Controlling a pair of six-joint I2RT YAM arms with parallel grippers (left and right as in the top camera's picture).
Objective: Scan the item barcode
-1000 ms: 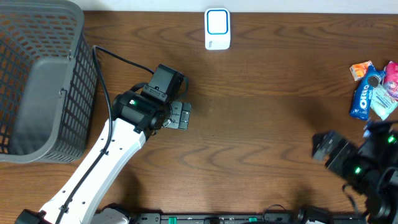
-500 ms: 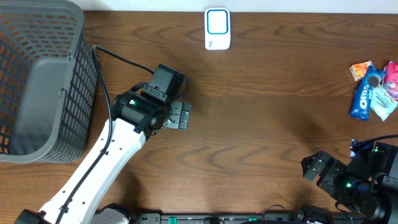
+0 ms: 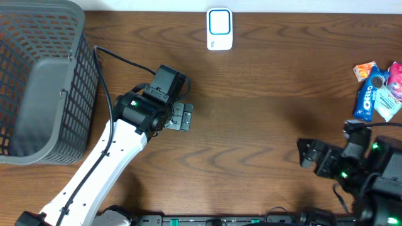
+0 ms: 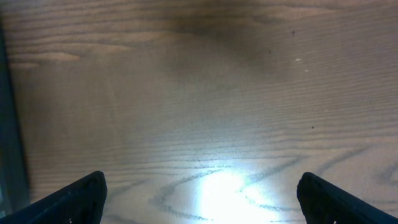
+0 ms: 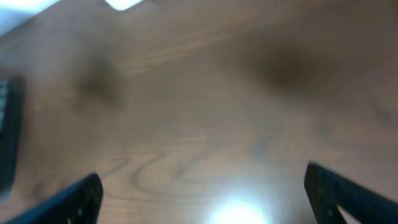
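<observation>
From where I stood, the left gripper (image 3: 183, 117) hung over the bare wood of the table (image 3: 264, 125), to the right of the basket (image 3: 38, 81). Its fingers were spread wide with nothing between them. The right gripper (image 5: 204, 194) sat low at the near right side, its fingers likewise parted and empty. The snacks (image 3: 377, 91) lay in a small heap at the far right edge, a blue Oreo pack (image 3: 364, 102) on the heap's left side, touched by neither gripper. The white scanner (image 3: 220, 29) sat at the middle of the back edge.
</observation>
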